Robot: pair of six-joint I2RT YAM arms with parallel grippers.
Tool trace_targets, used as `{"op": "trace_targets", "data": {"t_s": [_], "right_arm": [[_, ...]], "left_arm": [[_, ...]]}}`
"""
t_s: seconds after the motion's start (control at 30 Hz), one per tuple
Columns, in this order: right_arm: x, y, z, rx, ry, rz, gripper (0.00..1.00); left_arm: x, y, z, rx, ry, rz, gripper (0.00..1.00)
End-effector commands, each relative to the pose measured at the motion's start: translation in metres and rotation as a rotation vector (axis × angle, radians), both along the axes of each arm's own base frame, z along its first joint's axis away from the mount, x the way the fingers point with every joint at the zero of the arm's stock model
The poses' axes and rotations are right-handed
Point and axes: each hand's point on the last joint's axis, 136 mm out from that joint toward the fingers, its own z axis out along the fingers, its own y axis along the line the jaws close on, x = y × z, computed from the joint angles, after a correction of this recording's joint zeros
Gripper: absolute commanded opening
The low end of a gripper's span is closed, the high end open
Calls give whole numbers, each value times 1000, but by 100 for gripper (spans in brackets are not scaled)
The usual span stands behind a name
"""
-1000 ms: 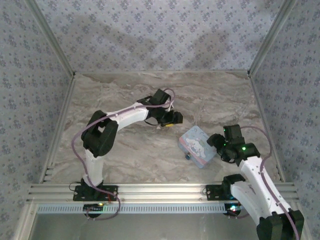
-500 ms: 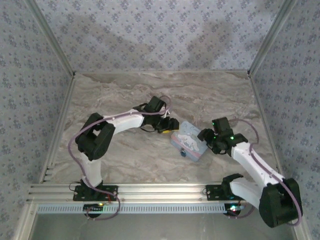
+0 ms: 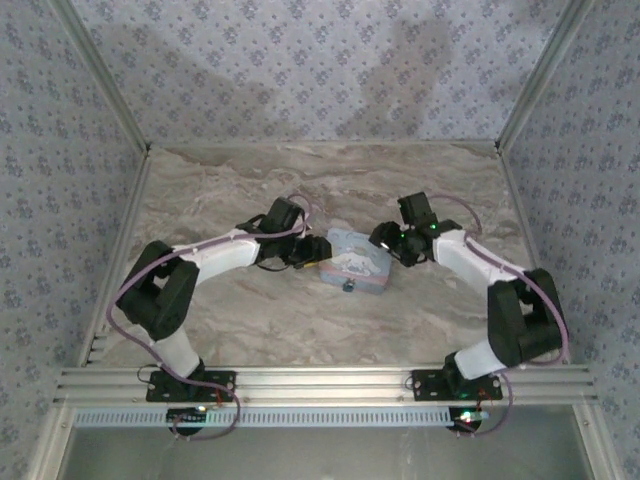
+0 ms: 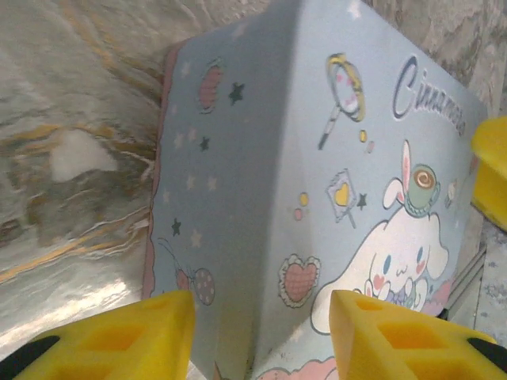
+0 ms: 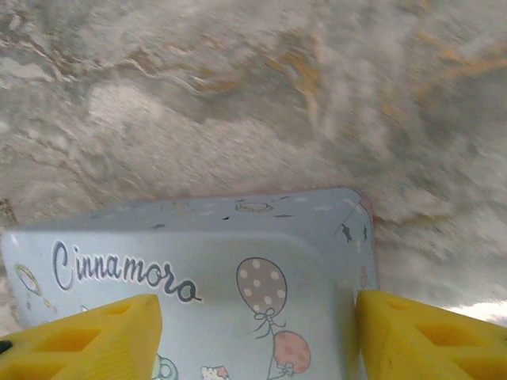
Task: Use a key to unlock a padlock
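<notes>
At near edge of tin (image 3: 358, 260), probably the padlock (image 3: 349, 286).

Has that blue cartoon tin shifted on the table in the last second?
Yes. The tin slid left and farther from the aluminium rail in front, toward the back wall.

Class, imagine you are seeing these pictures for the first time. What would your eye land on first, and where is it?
A pale blue cartoon tin lies in the middle of the marble table. The left gripper and right gripper flank it, one on each side, with yellow fingers spread open over its lid. A tiny dark padlock sits at its near edge.
</notes>
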Motion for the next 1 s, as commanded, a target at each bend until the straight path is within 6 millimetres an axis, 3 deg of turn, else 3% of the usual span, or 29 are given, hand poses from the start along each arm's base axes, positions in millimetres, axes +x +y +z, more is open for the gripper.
{"op": "trace_targets", "data": {"t_s": [0.0, 0.17, 0.3, 0.53, 0.7, 0.83, 0.97], "right_arm": [[23, 22, 14, 30, -45, 90, 66], [39, 33, 10, 42, -36, 114, 66], [36, 32, 4, 38, -17, 103, 66], [30, 12, 4, -40, -7, 85, 72], [24, -12, 19, -127, -16, 69, 74], [21, -31, 46, -214, -84, 42, 73], [7, -23, 78, -234, -155, 109, 72]], "left_arm": [[9, 9, 14, -10, -54, 56, 48], [13, 17, 12, 8, -67, 81, 49], [19, 21, 10, 21, -75, 98, 49], [22, 38, 12, 73, -91, 142, 55], [25, 73, 14, 152, -86, 232, 59], [33, 116, 27, 295, -108, 333, 60], [48, 153, 32, 396, -60, 437, 59]]}}
